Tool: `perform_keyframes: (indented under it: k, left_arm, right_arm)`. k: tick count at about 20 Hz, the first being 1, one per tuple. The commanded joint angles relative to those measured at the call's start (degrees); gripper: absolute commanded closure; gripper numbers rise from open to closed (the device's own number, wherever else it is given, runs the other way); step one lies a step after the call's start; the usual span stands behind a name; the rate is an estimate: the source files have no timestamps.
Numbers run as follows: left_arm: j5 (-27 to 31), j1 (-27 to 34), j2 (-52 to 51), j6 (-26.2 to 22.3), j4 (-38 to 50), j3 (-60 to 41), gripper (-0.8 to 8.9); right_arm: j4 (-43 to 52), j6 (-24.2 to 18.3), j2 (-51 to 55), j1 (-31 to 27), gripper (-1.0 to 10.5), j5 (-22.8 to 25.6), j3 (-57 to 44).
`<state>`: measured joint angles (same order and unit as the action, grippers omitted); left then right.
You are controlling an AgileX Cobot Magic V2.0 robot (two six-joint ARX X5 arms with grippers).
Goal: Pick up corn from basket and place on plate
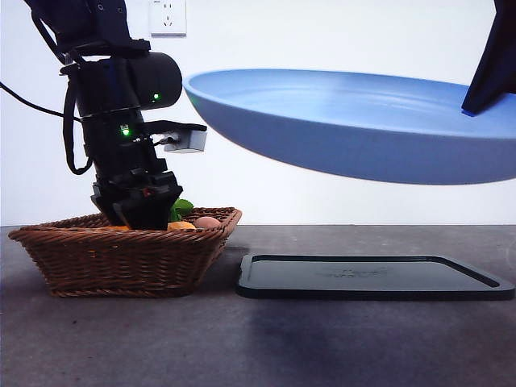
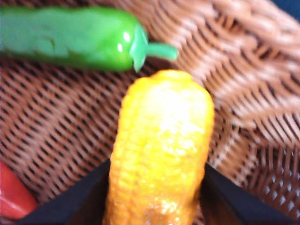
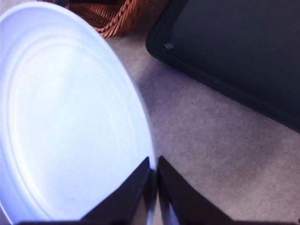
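Observation:
The corn (image 2: 161, 150), an orange-yellow bumpy cob, lies in the brown wicker basket (image 1: 121, 258) at the table's left. My left gripper (image 2: 157, 163) reaches down into the basket (image 2: 243, 70), with its two black jaws on either side of the cob, closing on it. In the front view the arm and my left gripper (image 1: 141, 214) partly hide the cob. My right gripper (image 3: 153, 161) is shut on the rim of the light-blue plate (image 3: 70, 117). It holds the plate (image 1: 363, 129) tilted in the air above the table's right half, gripped at its right edge (image 1: 472, 105).
A green pepper (image 2: 70, 37) lies in the basket beyond the cob, and a red item (image 2: 14, 197) shows at one side. A pinkish egg-like ball (image 1: 207, 222) peeks over the basket rim. A flat black tray (image 1: 371, 278) lies right of the basket, under the raised plate.

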<state>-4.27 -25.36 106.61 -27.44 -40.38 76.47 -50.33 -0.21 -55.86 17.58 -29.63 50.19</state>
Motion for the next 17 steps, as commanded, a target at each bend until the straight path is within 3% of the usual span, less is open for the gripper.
perform_keyframes:
  k: [1, 10, 17]
  left_arm:
    - [-0.15, -0.20, 0.87, 1.68, -2.47, 2.82, 6.12]
    - [-1.60, 0.39, -2.71, 6.12, -11.54, 12.76, 6.12]
    - [-14.84, 0.33, -10.03, 12.48, -12.61, 17.09, 6.12]
  right_arm:
    - [0.61, -0.42, -0.22, 0.17, 9.4, -0.39, 0.94]
    - [1.18, 0.76, -0.31, 0.13, 9.4, 0.37, 0.94]
    - [4.68, 4.42, -4.50, -0.48, 9.4, 1.14, 0.92]
